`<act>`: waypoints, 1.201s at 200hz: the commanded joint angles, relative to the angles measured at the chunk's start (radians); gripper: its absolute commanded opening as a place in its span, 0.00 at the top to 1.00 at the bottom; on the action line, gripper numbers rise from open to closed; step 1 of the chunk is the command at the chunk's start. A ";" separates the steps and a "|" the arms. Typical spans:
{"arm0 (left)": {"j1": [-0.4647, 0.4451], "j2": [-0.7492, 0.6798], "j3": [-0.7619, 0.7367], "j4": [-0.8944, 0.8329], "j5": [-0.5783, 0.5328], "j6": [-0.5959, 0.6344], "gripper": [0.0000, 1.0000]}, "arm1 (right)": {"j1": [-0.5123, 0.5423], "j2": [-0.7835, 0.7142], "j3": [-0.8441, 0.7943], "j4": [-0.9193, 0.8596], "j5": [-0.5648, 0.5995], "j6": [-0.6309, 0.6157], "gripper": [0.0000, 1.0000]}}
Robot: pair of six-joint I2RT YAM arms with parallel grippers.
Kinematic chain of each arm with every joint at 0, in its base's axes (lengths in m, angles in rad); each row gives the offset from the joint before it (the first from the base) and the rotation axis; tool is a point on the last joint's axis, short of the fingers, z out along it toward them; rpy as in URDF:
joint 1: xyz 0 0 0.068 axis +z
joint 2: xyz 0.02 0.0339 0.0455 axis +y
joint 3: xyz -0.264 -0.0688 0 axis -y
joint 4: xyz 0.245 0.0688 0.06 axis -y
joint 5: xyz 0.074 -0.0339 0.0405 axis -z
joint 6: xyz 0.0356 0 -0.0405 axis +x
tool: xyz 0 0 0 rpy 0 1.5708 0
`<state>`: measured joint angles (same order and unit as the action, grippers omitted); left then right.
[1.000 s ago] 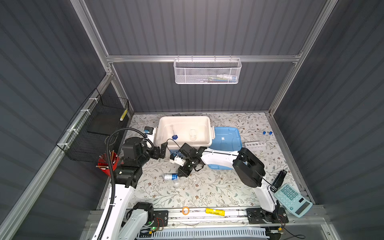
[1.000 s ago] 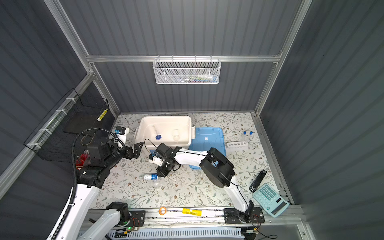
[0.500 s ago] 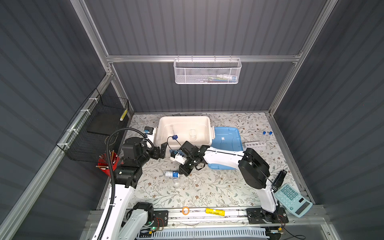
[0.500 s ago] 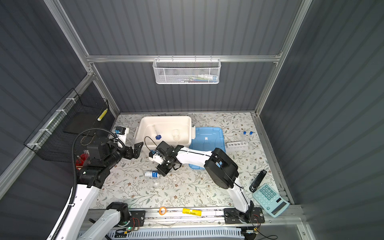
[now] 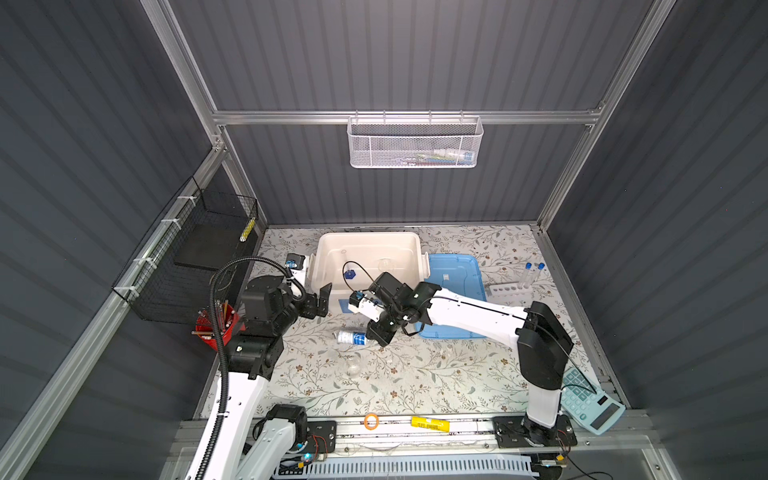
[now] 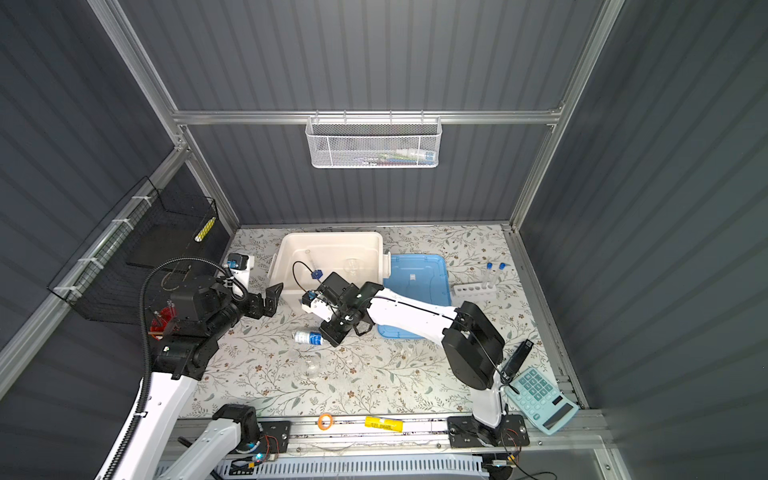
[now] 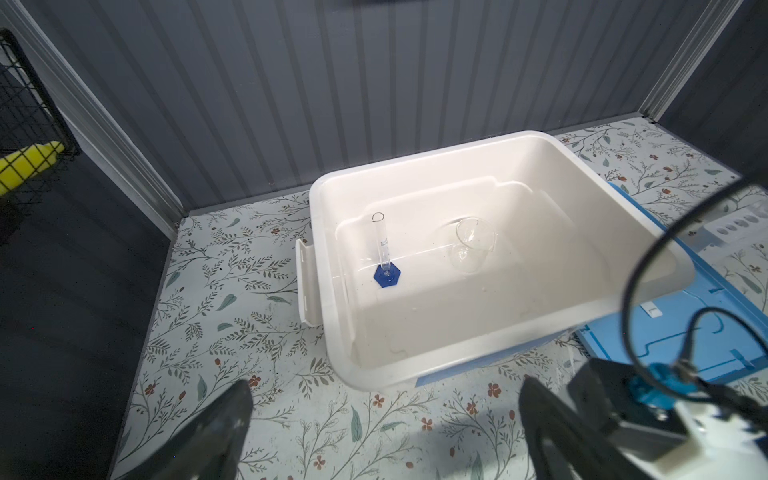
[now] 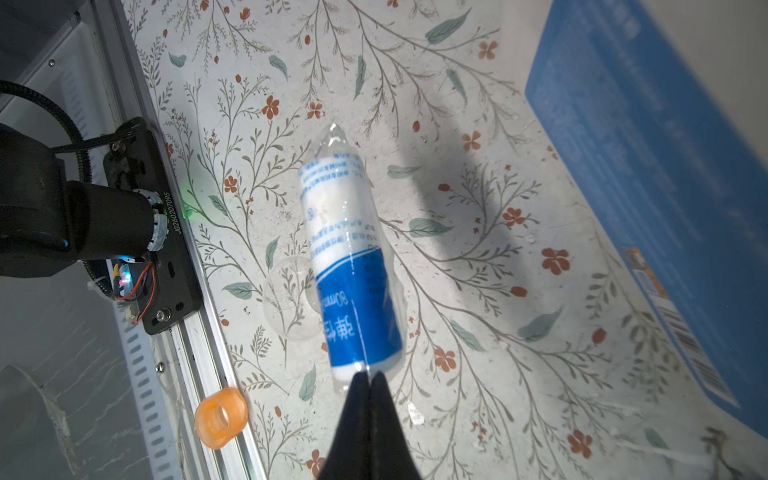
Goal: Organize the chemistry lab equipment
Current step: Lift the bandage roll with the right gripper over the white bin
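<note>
Item: white blue-labelled film-wrapped roll (image 8: pixel 351 257), likely light, soft, slippery.
Right hand (image 8: pixel 368 376): pinched closed on its wrapper end.
Left hand (image 7: pixel 384 399): wide, empty.

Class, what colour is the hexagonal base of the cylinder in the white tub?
The base is blue; the left wrist view shows it best.
</note>
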<state>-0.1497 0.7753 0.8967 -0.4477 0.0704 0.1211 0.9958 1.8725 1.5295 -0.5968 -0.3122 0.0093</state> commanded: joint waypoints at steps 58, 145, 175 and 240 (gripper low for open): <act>-0.001 0.030 0.047 0.066 -0.023 0.018 0.00 | -0.005 -0.161 0.063 -0.150 0.120 -0.074 1.00; -0.001 0.043 0.090 0.040 -0.041 0.028 0.00 | -0.121 -0.124 0.211 -0.099 0.110 -0.121 1.00; -0.001 0.049 0.099 0.031 -0.047 0.031 0.00 | -0.164 -0.066 0.270 -0.085 0.117 -0.130 1.00; -0.001 0.061 0.096 0.024 -0.060 0.034 0.00 | -0.260 0.070 0.337 -0.010 0.130 -0.188 1.00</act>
<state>-0.1497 0.8299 0.9661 -0.4107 0.0216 0.1394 0.7670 1.9034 1.8240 -0.6422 -0.1921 -0.1394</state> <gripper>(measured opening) 0.997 0.046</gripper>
